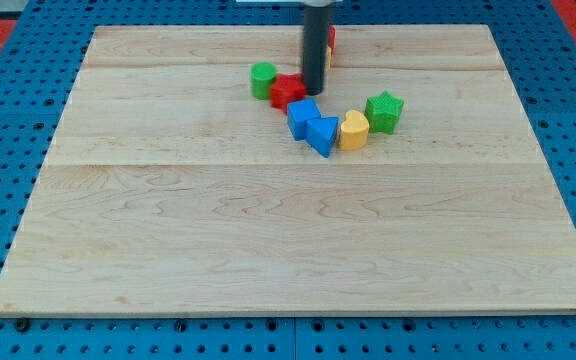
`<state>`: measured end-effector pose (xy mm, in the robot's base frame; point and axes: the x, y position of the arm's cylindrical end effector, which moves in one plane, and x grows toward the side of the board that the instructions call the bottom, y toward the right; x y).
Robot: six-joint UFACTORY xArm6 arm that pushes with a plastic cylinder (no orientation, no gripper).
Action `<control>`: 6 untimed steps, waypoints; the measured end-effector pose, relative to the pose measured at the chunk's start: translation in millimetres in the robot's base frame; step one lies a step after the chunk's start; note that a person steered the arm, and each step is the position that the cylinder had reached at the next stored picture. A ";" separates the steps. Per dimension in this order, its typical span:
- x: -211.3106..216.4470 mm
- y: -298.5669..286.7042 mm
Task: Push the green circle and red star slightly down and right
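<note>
Upper centre of the wooden board | my tip rests just right of the red star, green circle touching the star's upper left | rod only, grasping nothing | judgement: tip sits on the wrong side; pushing down-right calls for rounding to the pair's upper left.

A lab test bench: a wooden board on blue perforated pegboard.
</note>
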<state>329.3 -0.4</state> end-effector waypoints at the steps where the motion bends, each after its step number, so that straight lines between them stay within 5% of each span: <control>1: 22.9 -35.7; 3: -39.2 -1.1; 4: -57.5 -61.8; 5: -41.9 -98.6; 6: 16.7 -90.6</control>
